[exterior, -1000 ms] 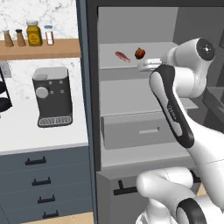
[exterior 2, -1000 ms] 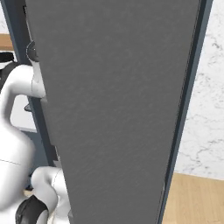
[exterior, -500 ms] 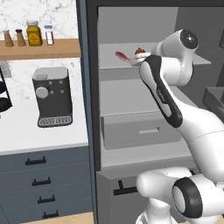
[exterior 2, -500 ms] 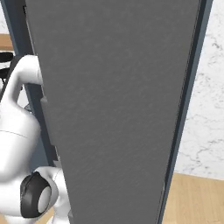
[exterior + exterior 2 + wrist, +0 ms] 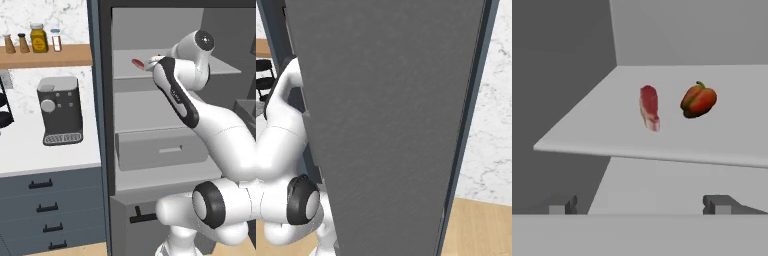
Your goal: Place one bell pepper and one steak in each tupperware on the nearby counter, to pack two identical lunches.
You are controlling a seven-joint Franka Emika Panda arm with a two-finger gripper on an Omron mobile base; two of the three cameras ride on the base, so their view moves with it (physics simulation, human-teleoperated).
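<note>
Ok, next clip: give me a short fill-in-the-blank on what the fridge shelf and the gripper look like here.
1. On the shelf, the steak lies to the ____ of the bell pepper in the hand view.
2. Steak and pepper are ____, not touching.
3. The gripper holds ____.
4. On the counter stands a dark ____ machine.

Missing words: left; apart; nothing; coffee

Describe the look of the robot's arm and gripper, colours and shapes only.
The glossy white arm is built of rounded, bulbous segments with dark grey disc-shaped joint caps and a dark seam band on the upper link. The gripper ends in two small dark grey blocky finger tips. No cables or readable markings show.
</note>
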